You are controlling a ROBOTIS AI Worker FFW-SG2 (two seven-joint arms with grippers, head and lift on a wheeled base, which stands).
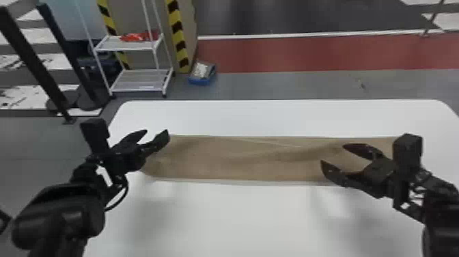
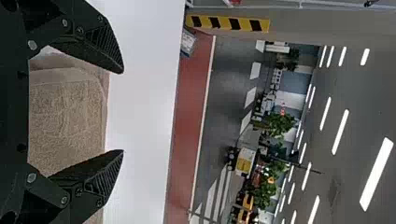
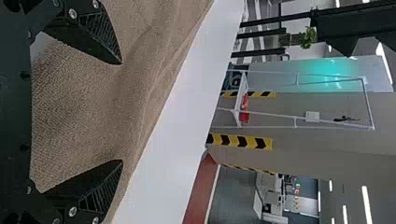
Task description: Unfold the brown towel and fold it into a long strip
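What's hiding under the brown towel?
The brown towel lies on the white table, which shows beyond the towel's near and far edges. The part beneath is covered, so I can't tell if anything else is there.

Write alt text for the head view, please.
A brown towel lies as a long strip across a white table, the left gripper open at its left end, the right gripper open over its right part.

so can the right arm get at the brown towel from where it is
Probably yes: the right gripper is over the right part of the brown towel, fingers open, with nothing on the cloth and the left gripper away at the other end.
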